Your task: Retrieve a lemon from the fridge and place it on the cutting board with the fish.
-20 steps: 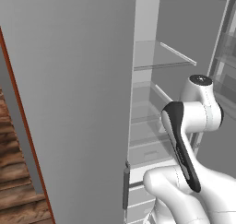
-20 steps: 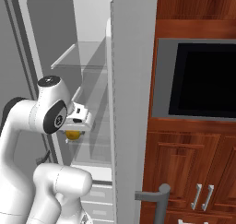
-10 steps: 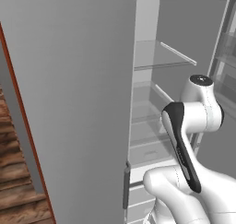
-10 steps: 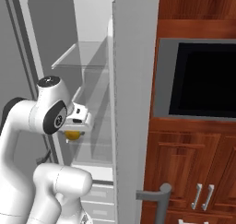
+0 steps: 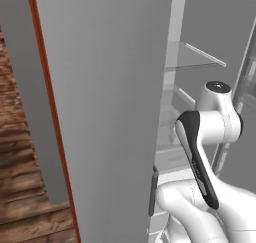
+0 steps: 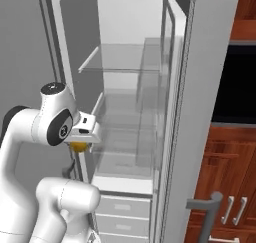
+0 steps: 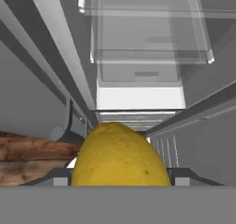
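Yellow lemon [image 7: 120, 155] sits clamped in the part-open gripper [image 6: 80, 146], so draw it slowly clear of the fridge [image 6: 150, 177] without clipping its doors.

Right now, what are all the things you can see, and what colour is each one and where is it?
lemon: one, yellow, held in the claw in front of the open fridge.
fridge: one, grey outside, white inside, both doors open.
glass shelves: several, clear, inside the fridge.
drawers: at least three, white, at the fridge bottom.
microwave: one, black, right of the fridge.
cabinets: reddish-brown wood, around the microwave.
arm: one, white with dark joints.
claw: one, shut on the lemon.
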